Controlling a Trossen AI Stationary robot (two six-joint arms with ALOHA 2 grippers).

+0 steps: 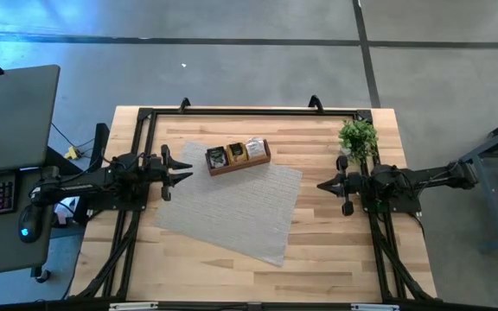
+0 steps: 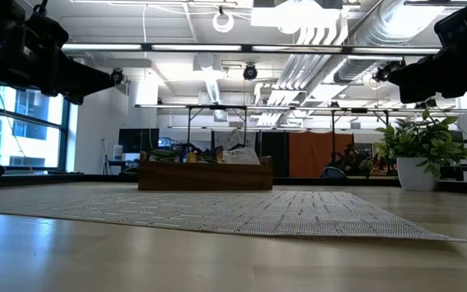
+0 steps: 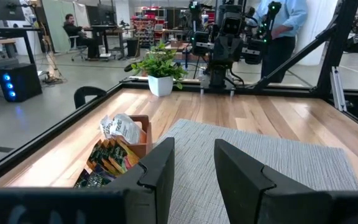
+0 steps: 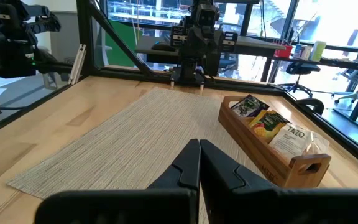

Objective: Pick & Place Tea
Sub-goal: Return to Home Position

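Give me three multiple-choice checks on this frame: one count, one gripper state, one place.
1. How many sections of the wooden tray hold tea sachets?
A. one
B. two
C. three

2. How do the grippers stand?
A. both open
B. left gripper open, right gripper shut
C. left shut on a sachet, right open

3. Where is the potted plant?
A. in the wooden tray
B. on the bare table beside the right arm
C. under the left gripper

Answers:
1 C: dark green, yellow-orange and white sachets each fill a section.
2 B: the left wrist view shows its fingers apart; the right wrist view shows its fingers pressed together with nothing held.
3 B: the high view shows the plant on bare wood next to the right arm, apart from the tray.
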